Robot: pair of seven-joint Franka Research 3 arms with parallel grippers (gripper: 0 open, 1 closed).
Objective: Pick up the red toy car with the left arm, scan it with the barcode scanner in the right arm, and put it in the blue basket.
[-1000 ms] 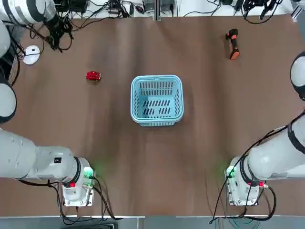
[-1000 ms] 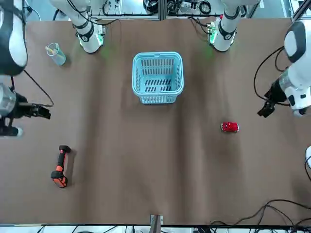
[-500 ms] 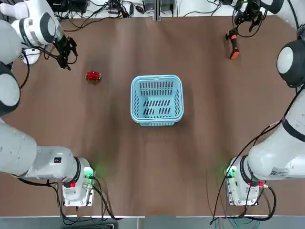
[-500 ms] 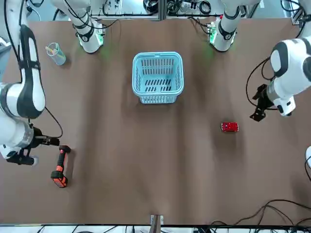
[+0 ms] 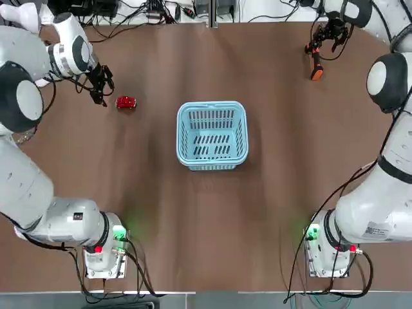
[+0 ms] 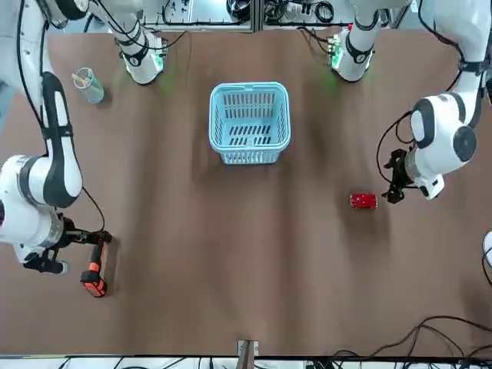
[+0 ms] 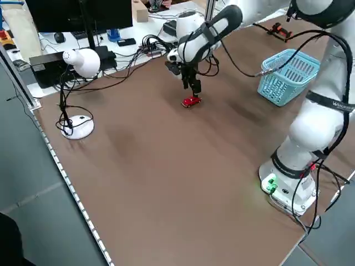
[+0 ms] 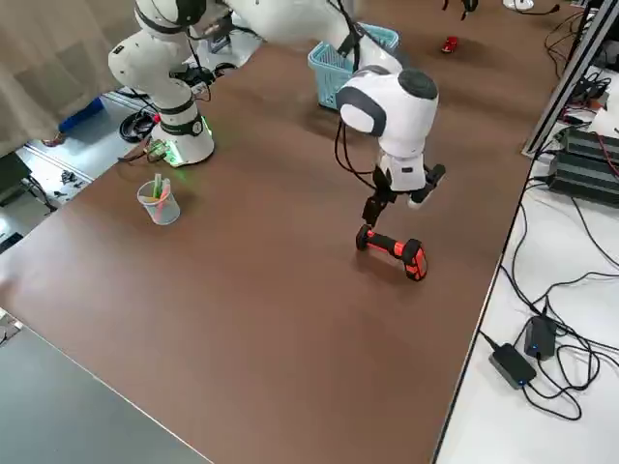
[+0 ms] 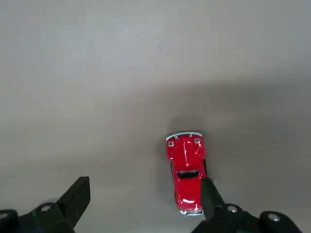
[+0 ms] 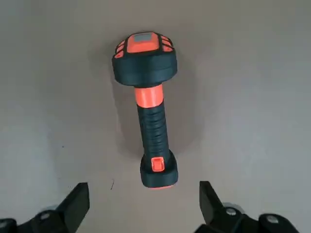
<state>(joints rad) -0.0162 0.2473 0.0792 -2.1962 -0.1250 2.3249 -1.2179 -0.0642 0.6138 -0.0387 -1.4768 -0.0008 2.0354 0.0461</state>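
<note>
Top view: our open left claw hovers beside the car; our open right claw nears the scanner. Basket mid-worktop, cup well apart.

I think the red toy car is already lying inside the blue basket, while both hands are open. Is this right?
Not quite. The red toy car lies on the table, apart from the blue basket, as the top view shows. The left hand and right hand are indeed open.

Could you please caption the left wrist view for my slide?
Open left gripper poised over the red toy car on the table, not yet grasping.
</note>
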